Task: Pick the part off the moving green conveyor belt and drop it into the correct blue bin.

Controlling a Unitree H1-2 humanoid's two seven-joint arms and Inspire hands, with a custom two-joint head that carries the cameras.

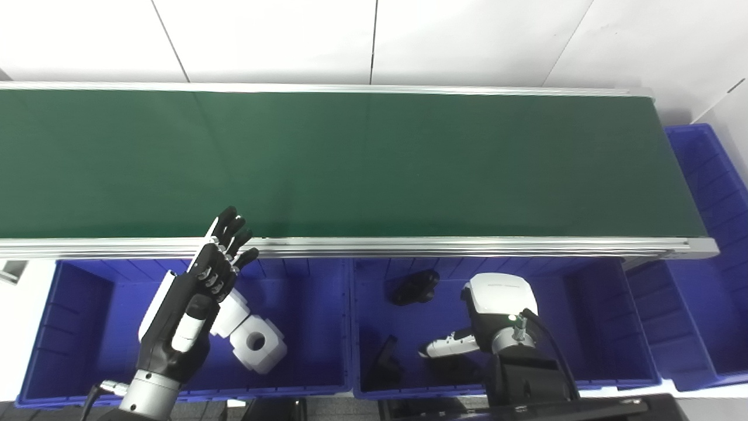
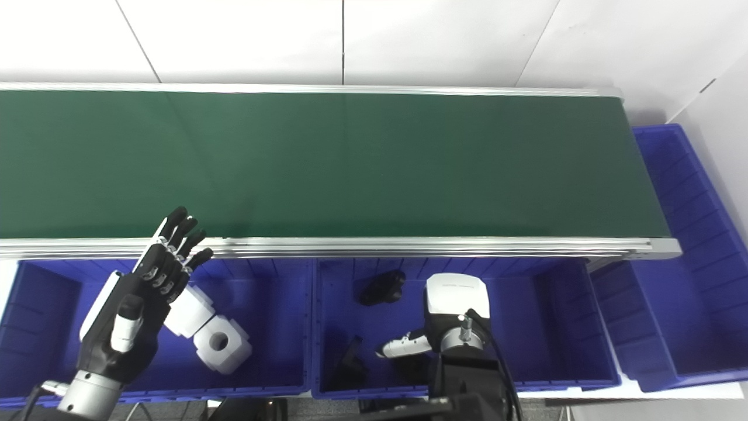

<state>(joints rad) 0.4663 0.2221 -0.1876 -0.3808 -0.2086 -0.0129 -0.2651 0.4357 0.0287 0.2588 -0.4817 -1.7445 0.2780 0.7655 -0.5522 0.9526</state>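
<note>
Over the left bin point(image 1: 70, 327), I see my left hand point(image 1: 190, 316) spread above blocky white parts point(image 1: 257, 345); right hand point(image 1: 497, 316), over the middle bin; smooth belt point(image 1: 350, 164).

Belt point(image 1: 350, 164) dark green, bare. White parts point(image 1: 251, 336) lie in left bin point(image 1: 76, 374); black parts point(image 1: 415, 286) lie in middle bin point(image 1: 608, 327).

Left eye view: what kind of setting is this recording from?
Probably a mock sorting line in a lab: a long green conveyor belt with aluminium rails, open blue plastic bins along its near edge, and white panelled walls behind.
</note>
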